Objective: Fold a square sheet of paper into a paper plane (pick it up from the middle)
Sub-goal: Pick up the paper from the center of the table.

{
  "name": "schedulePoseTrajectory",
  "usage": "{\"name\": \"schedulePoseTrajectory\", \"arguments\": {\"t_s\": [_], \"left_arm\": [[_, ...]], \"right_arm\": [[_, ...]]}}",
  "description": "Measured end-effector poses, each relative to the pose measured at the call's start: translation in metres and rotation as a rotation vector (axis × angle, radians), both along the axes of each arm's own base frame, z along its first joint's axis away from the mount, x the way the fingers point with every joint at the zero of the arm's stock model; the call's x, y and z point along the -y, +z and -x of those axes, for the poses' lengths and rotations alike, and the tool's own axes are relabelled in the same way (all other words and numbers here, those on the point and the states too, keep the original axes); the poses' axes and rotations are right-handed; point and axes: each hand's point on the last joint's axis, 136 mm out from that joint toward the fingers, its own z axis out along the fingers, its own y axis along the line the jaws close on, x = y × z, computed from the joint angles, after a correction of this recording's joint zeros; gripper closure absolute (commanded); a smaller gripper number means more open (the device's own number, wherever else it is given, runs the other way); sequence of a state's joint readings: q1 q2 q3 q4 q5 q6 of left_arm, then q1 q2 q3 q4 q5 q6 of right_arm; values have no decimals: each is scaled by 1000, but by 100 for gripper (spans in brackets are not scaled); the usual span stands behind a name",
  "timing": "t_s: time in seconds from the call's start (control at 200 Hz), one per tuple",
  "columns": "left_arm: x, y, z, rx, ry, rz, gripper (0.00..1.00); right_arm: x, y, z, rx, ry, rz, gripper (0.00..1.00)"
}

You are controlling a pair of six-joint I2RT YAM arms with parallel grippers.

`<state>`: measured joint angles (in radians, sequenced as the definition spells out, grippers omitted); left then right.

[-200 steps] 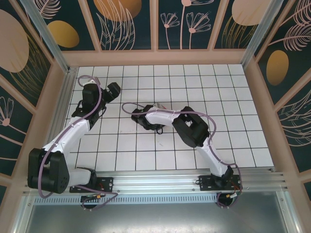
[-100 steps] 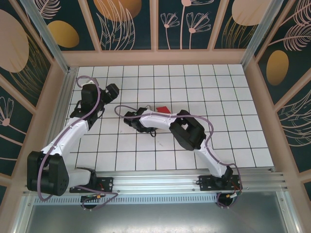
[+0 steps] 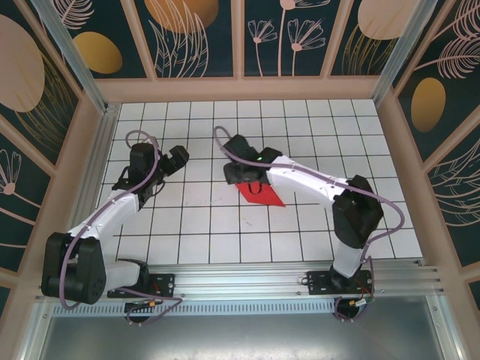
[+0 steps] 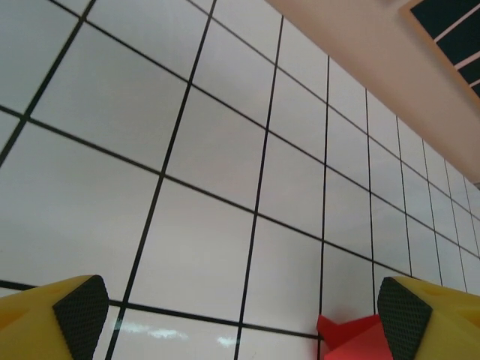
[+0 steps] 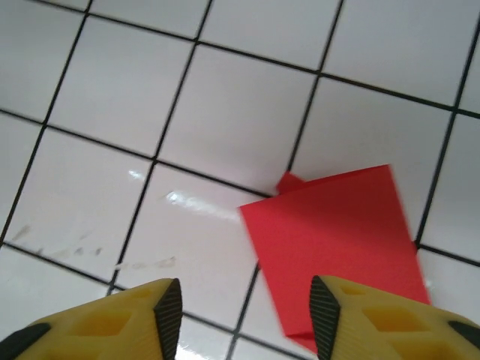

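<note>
The sheet of paper point(image 3: 262, 195) is bright red and lies flat on the white grid table, folded into a creased wedge with a point toward the lower right. My right gripper point(image 3: 244, 178) hovers just above its upper left edge. In the right wrist view the gripper point(image 5: 246, 319) is open, and the red paper point(image 5: 337, 240) lies on the tiles ahead, partly under the right finger point(image 5: 322, 319). My left gripper point(image 3: 178, 159) stands open to the left of the paper. In the left wrist view point(image 4: 240, 322) a red corner point(image 4: 349, 337) shows beside its right finger. A paper plane is not finished yet.
The table point(image 3: 187, 247) is white tile with black grid lines. Wooden walls point(image 3: 240, 88) enclose it at the back and on both sides. The right arm's elbow point(image 3: 358, 214) stands over the right half. A metal rail point(image 3: 240, 281) runs along the near edge.
My right gripper has opened, and it rose from low over the middle, uncovering more of the red paper on the table. The left gripper sank slightly.
</note>
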<state>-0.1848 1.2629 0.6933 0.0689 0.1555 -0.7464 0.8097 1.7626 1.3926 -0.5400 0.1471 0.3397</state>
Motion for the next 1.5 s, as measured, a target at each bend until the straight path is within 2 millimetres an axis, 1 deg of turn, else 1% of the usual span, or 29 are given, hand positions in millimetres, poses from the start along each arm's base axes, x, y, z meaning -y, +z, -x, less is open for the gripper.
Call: {"name": "schedulePoseTrajectory", "arguments": {"t_s": [0.025, 0.065, 0.125, 0.16, 0.2, 0.355, 0.5, 0.56, 0.641, 0.701, 0.816, 0.846, 0.956, 1.056, 1.181, 1.261, 1.346, 1.421, 1.501], "left_arm": [[2, -3, 2, -8, -9, 7, 5], [4, -6, 4, -15, -22, 17, 5], [8, -8, 7, -21, -41, 32, 5], [10, -9, 8, -21, -51, 40, 4], [12, -11, 9, -20, -61, 49, 2], [18, -15, 14, -20, -94, 77, 2], [21, -23, 21, -29, -110, 95, 2], [22, -26, 23, -33, -116, 102, 2], [23, -27, 25, -36, -120, 109, 2], [24, -27, 26, -37, -125, 117, 2], [26, -27, 27, -30, -134, 132, 2], [27, -27, 28, -27, -136, 136, 2], [31, -28, 32, -21, -151, 158, 2], [39, -33, 38, -18, -172, 188, 2], [62, -37, 53, -13, -229, 234, 2], [79, -35, 61, 6, -273, 265, 2], [96, -25, 69, 46, -317, 317, 2], [107, -18, 73, 78, -342, 357, 3], [117, -13, 76, 98, -364, 392, 4]], "right_arm": [[8, -3, -7, -8, -5, -12, 41], [26, -13, -20, -32, -23, -35, 40], [48, -26, -33, -70, -35, -61, 40], [56, -32, -38, -89, -29, -79, 40], [61, -35, -42, -103, -10, -102, 40], [53, -43, -53, -123, 113, -205, 41], [51, -68, -56, -185, 199, -256, 43], [49, -79, -56, -212, 228, -268, 44], [44, -88, -53, -239, 272, -285, 46], [41, -90, -48, -254, 303, -300, 53], [35, -85, -42, -258, 354, -338, 78], [34, -83, -41, -263, 362, -353, 81], [30, -76, -42, -276, 359, -418, 90], [28, -69, -48, -283, 312, -506, 92], [25, -58, -49, -315, 195, -635, 93], [22, -40, -49, -319, 128, -738, 93], [18, -14, -50, -317, 61, -862, 93], [15, 9, -53, -313, 20, -957, 93], [12, 26, -55, -324, -15, -1041, 92]]}}
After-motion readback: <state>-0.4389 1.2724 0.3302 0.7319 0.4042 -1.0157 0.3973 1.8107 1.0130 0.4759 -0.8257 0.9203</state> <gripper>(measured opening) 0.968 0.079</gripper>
